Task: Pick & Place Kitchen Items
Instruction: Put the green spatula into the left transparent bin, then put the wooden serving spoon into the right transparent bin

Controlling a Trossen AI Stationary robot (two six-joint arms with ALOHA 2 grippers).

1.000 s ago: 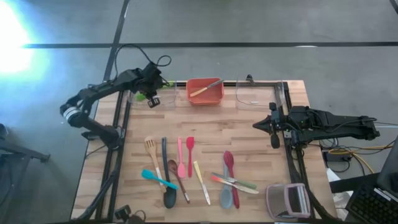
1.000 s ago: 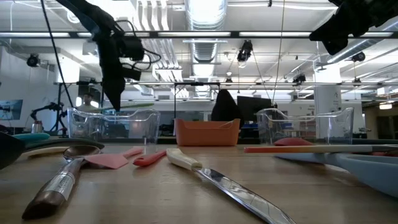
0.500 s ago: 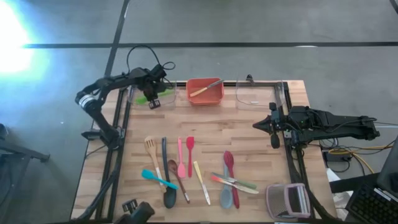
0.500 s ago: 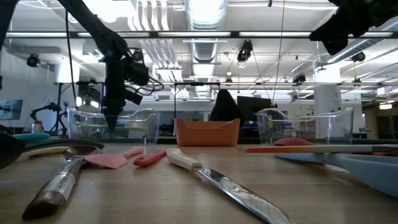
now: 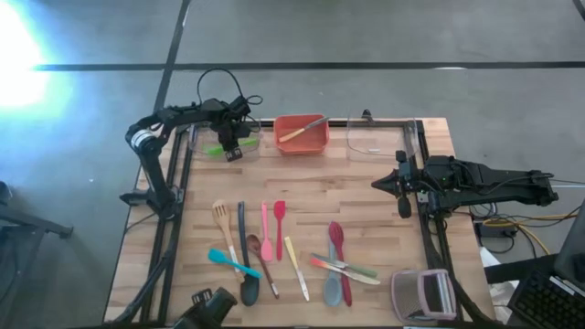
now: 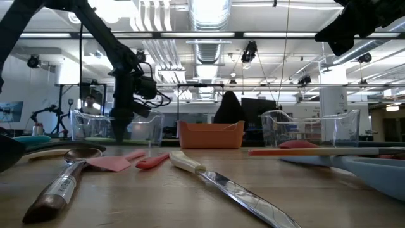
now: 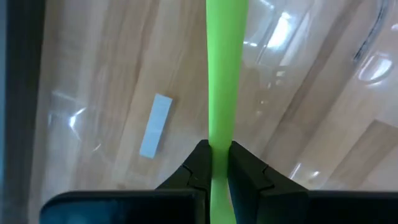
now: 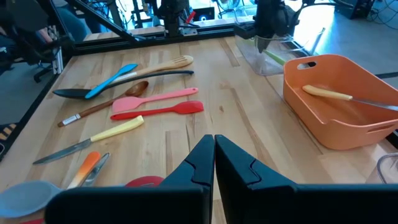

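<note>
Utensils [image 5: 274,251] scattered across wooden table [image 5: 366,183]; workshop behind.

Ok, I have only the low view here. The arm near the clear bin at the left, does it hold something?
Observer: Yes. The left gripper is shut on a green utensil.
Operator: Is it inside the bin?
Observer: From above, the gripper is over the left clear bin, at the table's far left corner.
Operator: And the orange bin, is it empty?
Observer: No, one pale-handled utensil lies in the orange bin.
</note>
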